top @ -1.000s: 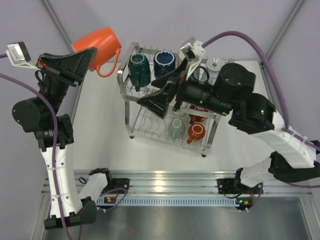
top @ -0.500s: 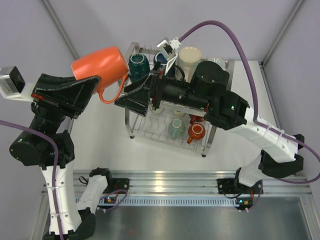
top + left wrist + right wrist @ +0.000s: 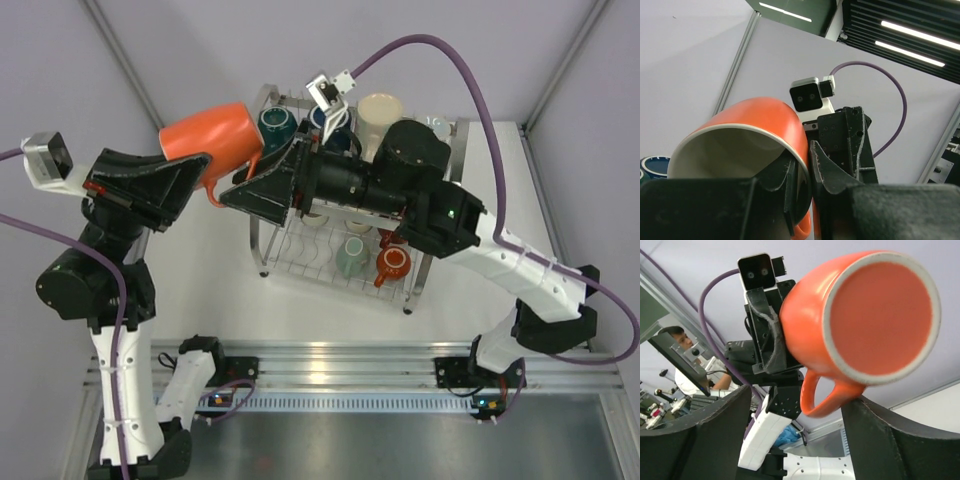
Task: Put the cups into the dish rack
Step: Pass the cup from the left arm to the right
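An orange cup hangs in the air left of the dish rack, tipped on its side. My left gripper is shut on its rim, one finger inside the cup and one outside. In the right wrist view the cup's base faces the camera. My right gripper is open, and the cup's handle hangs between its fingers, close to the right one. In the rack stand teal, cream, mint and red cups.
My right arm stretches across the rack's upper tier and hides much of it. A purple cable arcs above the rack. The white table runs left of and in front of the rack.
My left arm has carried the orange cup toward the front of the table. My right gripper has swung left off the rack to the cup's handle, its jaws narrowing.
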Robot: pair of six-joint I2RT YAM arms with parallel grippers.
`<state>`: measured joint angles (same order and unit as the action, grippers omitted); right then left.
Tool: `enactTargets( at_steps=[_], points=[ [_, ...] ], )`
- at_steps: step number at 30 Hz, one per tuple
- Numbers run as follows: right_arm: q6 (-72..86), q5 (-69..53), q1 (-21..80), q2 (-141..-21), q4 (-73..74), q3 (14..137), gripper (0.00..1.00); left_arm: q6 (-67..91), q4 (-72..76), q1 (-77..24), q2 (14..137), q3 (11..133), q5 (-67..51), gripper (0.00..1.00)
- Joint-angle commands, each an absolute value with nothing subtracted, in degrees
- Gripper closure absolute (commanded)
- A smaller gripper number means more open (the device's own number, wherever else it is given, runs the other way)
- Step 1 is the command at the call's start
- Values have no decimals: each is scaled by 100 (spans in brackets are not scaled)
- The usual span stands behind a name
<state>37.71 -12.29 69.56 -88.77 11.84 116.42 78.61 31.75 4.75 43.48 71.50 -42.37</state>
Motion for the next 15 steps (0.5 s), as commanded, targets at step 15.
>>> enactTargets(
  at_steps=[15],
  points=[
    [4254, -1661, 6908, -9624, 950, 12410, 58, 7831, 3709, 404, 3911, 6838, -4025, 100]
  ],
)
